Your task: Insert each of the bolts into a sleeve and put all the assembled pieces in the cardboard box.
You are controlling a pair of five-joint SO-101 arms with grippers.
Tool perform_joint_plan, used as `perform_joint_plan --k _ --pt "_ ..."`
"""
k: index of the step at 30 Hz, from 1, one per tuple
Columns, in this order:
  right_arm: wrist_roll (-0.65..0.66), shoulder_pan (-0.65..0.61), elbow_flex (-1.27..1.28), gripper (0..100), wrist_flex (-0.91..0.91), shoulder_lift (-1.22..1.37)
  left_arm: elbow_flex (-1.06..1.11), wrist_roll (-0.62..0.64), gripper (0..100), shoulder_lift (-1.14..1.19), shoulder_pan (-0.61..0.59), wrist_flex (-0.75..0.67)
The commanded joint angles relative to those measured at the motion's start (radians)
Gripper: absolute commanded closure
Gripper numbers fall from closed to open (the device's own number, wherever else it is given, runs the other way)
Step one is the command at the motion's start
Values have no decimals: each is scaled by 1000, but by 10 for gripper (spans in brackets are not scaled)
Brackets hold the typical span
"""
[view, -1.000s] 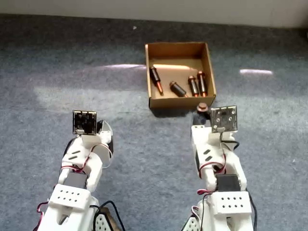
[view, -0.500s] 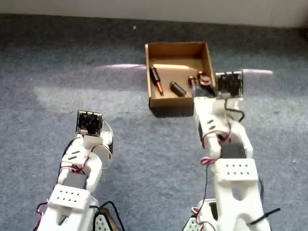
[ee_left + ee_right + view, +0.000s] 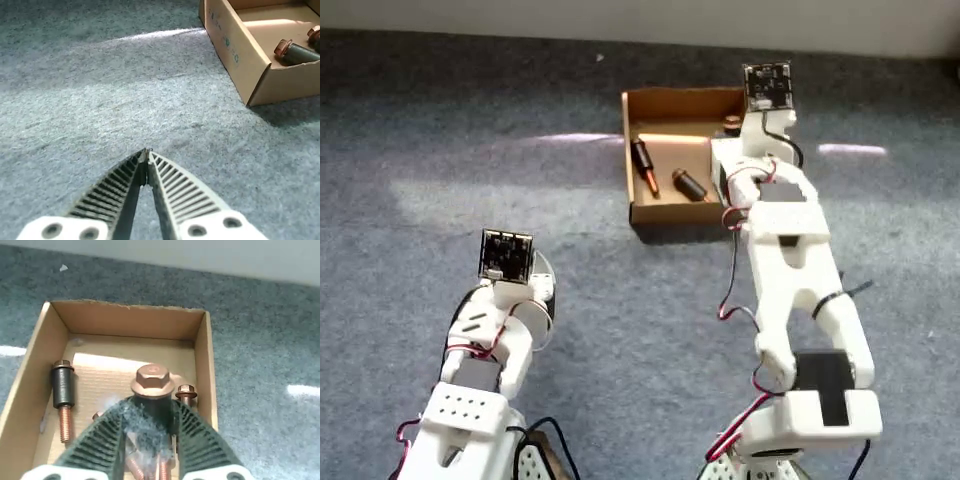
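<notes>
The cardboard box (image 3: pixel 635 105) sits on the carpet, with assembled bolt-and-sleeve pieces (image 3: pixel 644 165) lying inside. My right gripper (image 3: pixel 150 415) hangs over the box (image 3: pixel 125 320), shut on an assembled piece (image 3: pixel 153 381) whose copper hex head points up. Another assembled piece (image 3: pixel 63 396) lies to one side in the box, and a further copper bolt head (image 3: pixel 185 390) shows beside the held one. In the high view the right gripper (image 3: pixel 732 135) is above the box's right side. My left gripper (image 3: pixel 146 159) is shut and empty, low over the carpet, well apart from the box (image 3: pixel 235 55).
Grey carpet covers the whole floor. The left arm (image 3: pixel 490 320) rests at the near left, away from the box. A pale wall strip (image 3: pixel 640 15) runs along the far edge.
The right arm has stretched forward from in front of the box to over its inside, carrying the assembled piece. The left arm has barely moved.
</notes>
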Motion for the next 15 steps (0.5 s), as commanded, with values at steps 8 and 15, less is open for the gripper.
perform_joint_plan --k 8,15 --pt "-9 -8 -254 988 -7 254 22 -8 965 4 -12 2" --pt "-12 -10 -252 921 -7 275 22 -8 963 4 -12 2"
